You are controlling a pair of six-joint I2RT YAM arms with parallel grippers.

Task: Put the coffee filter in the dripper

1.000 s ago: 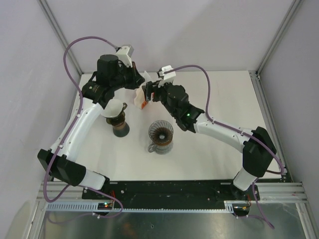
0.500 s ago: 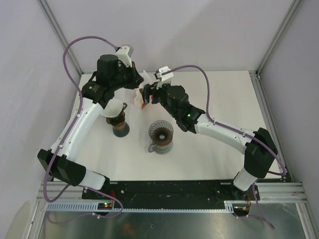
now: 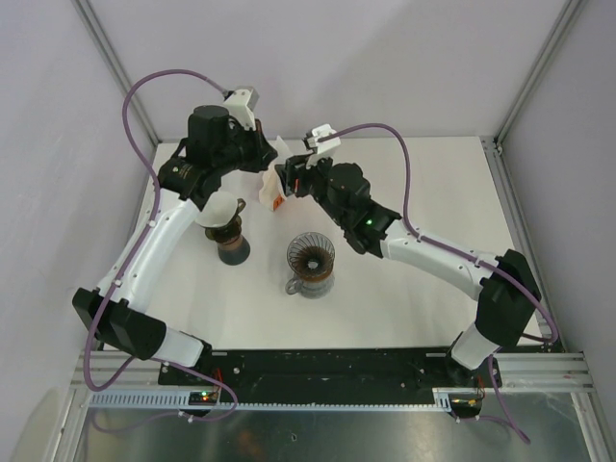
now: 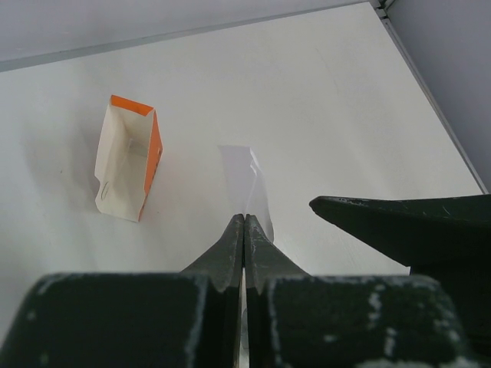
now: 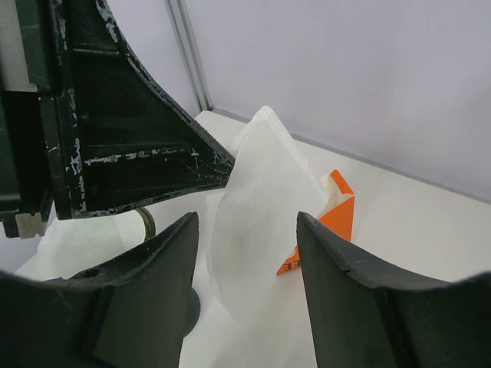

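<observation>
At upper centre of the top view, the left gripper (image 4: 244, 230) was pinched shut on the coffee filter (image 5: 257, 184), holding it aloft, apparently for a handover. Right of it, the right gripper (image 5: 245, 230) straddled the filter with jaws apart, probably to carry it to the glass dripper (image 3: 311, 255) at mid-frame.

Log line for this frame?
left tool: shut on coffee filter | right tool: open, straddling filter | centre dripper: no filter yet

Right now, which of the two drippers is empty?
The centre dripper, its ribbed inside bare. The left dripper already holds a white filter.
</observation>
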